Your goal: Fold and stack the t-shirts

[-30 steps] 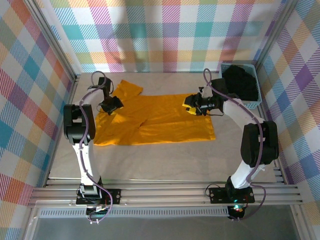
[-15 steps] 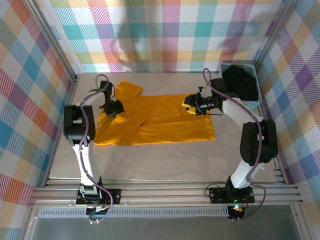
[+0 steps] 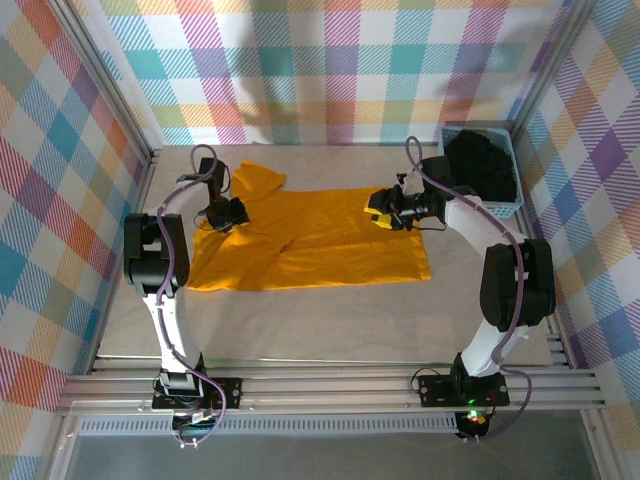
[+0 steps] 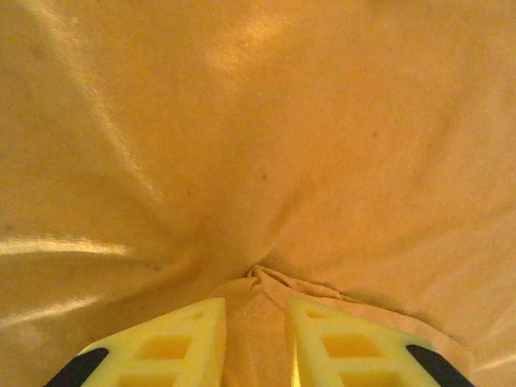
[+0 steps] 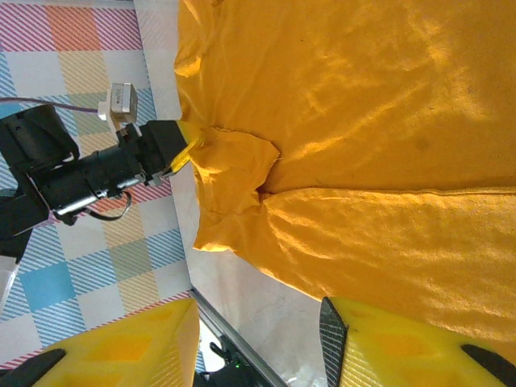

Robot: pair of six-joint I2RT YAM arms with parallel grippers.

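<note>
No text, label or number is legible.

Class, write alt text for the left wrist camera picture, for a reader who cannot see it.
The left pincer is part open over the orange-yellow t-shirt, with nothing pinched between its two yellow fingers at the bottom edge of the picture. Soft creases fan outward across the cloth.

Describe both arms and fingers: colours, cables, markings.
Both match: black joint housings, white lower links. The left arm and right arm each carry a looping purple cable. Left fingers and right fingers are bright yellow plastic with moulded pockets and black trim. No markings legible.
</note>
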